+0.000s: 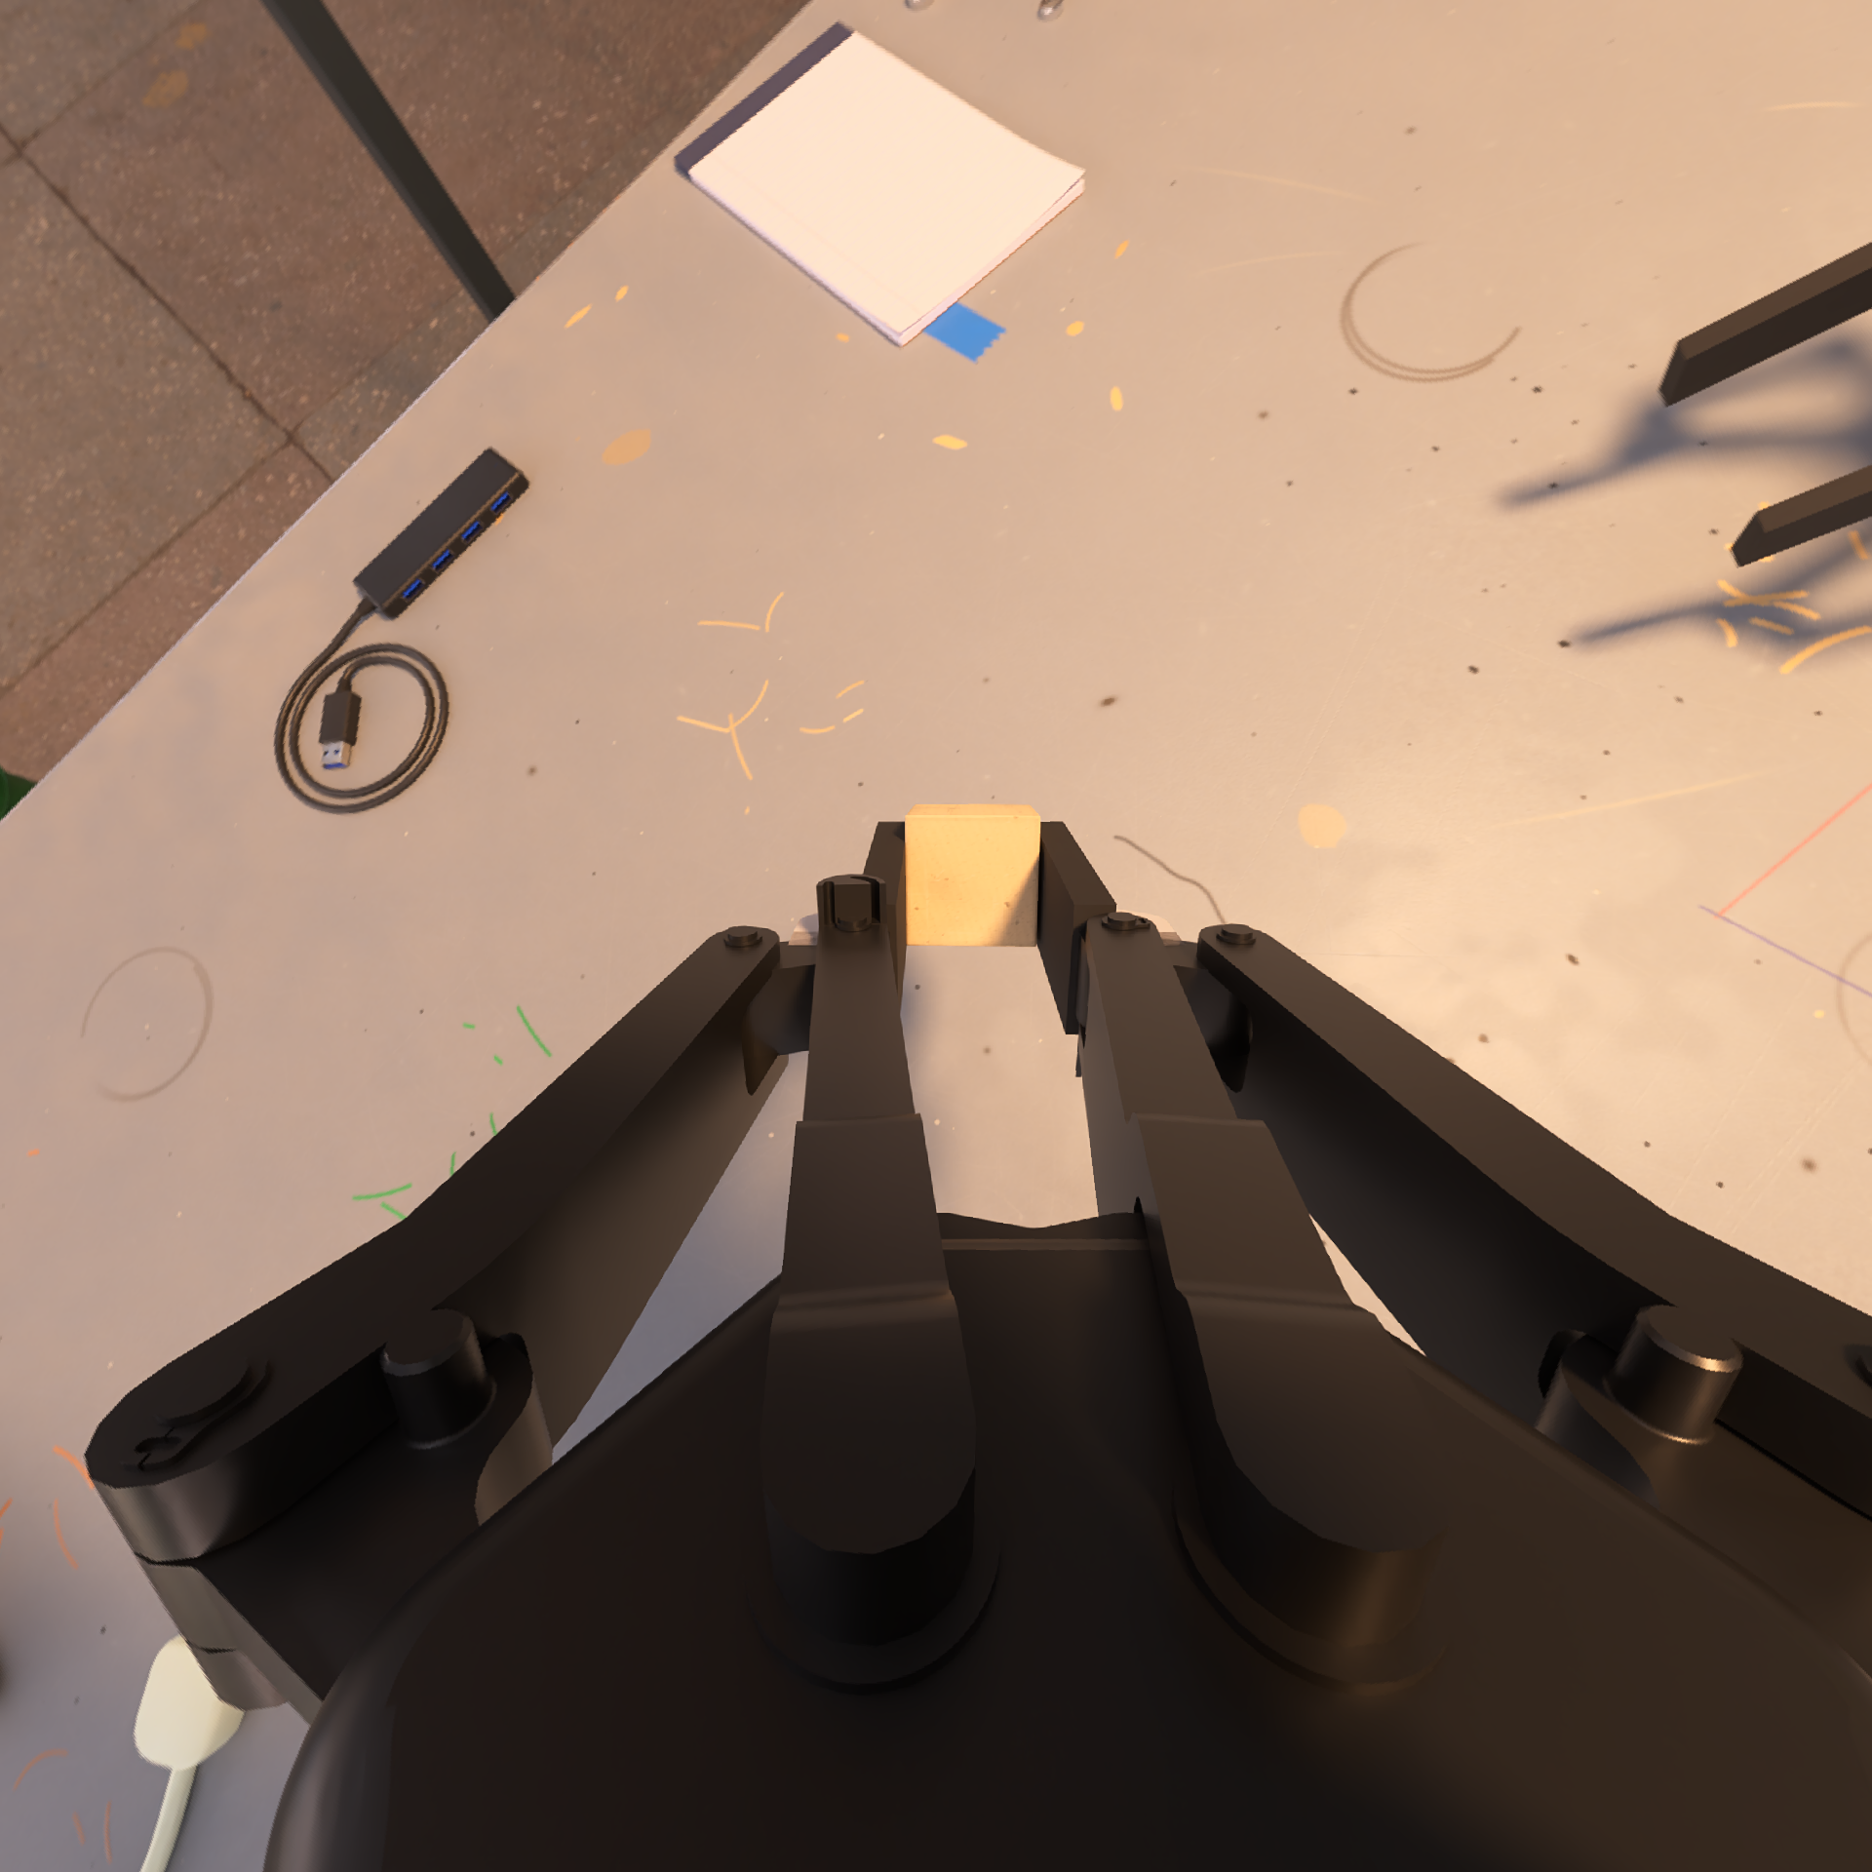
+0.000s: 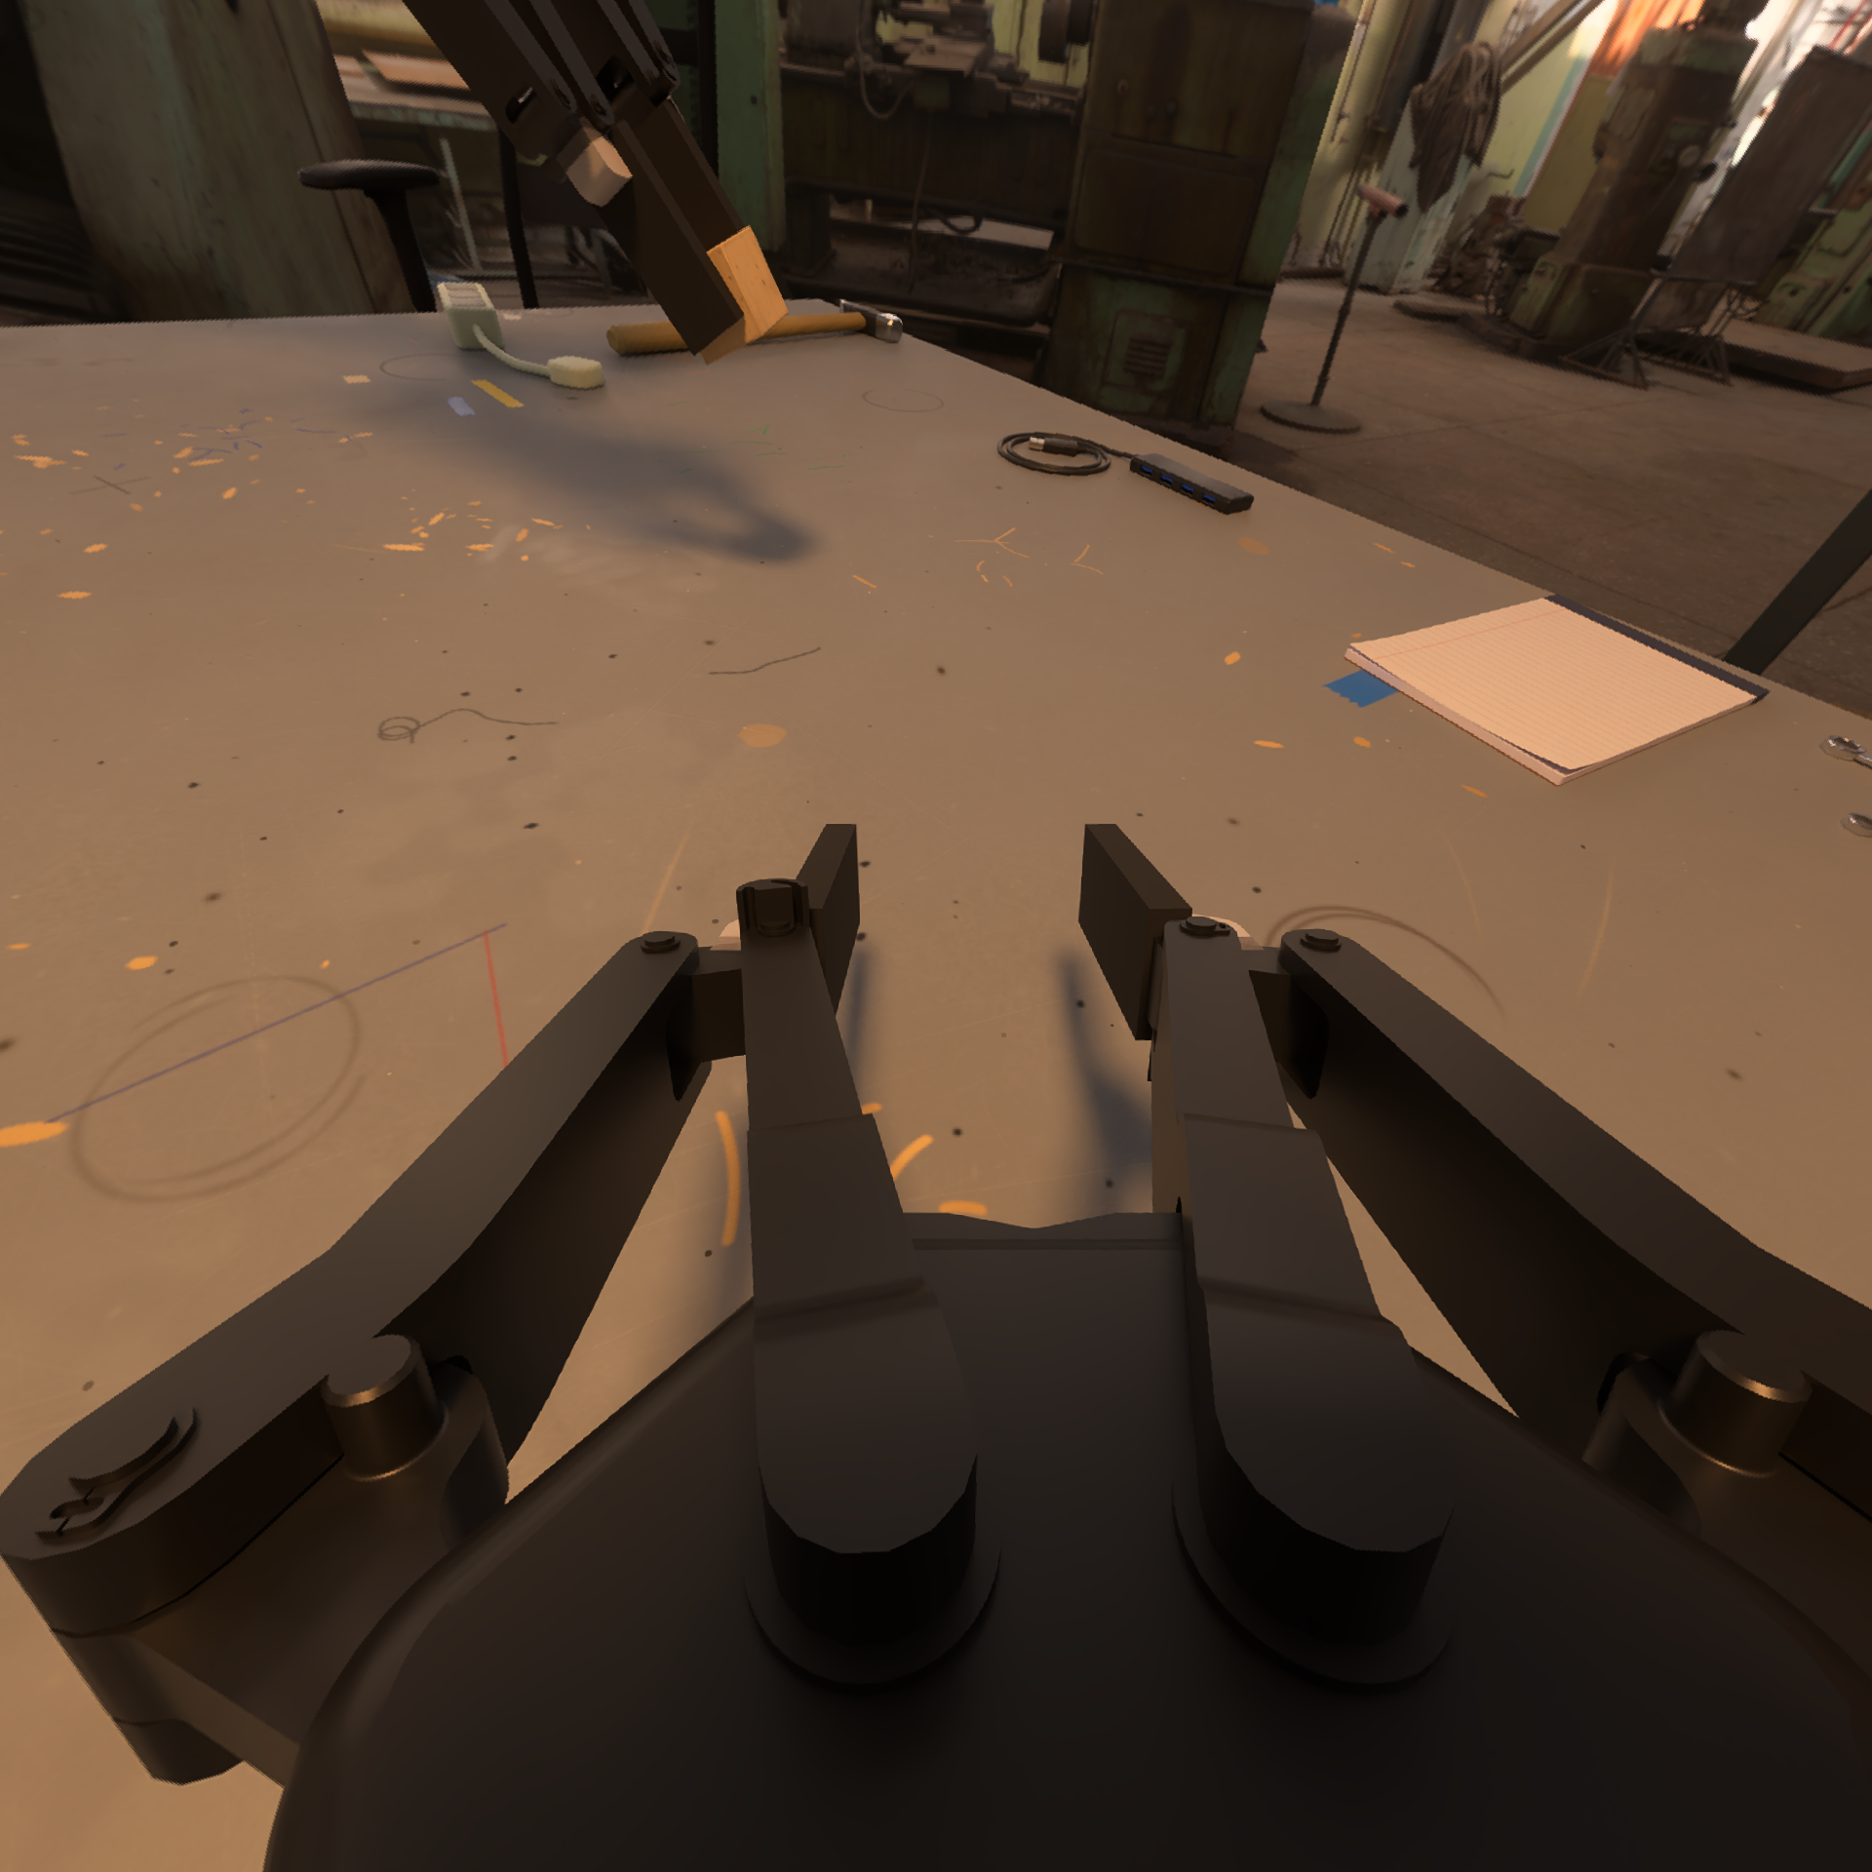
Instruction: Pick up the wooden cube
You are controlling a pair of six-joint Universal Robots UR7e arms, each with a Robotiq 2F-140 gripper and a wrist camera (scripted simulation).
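The wooden cube (image 1: 970, 873) is pale and square, clamped between the two pads of my left gripper (image 1: 970, 861), which is shut on it. In the right wrist view the cube (image 2: 748, 282) shows at the tip of the left gripper's fingers (image 2: 699, 263), held well above the grey table (image 2: 608, 628), with its shadow on the surface below. My right gripper (image 2: 970, 861) is open and empty, low over the table's near part. Its two fingers (image 1: 1763, 334) reach in at the right edge of the left wrist view.
A white notepad (image 1: 881, 182) (image 2: 1550, 684) with blue tape lies near the table edge. A black USB hub with coiled cable (image 1: 441, 532) (image 2: 1190, 481) lies beside it. A hammer (image 2: 810, 326) and a white plug with its cord (image 2: 527, 355) lie at the far side.
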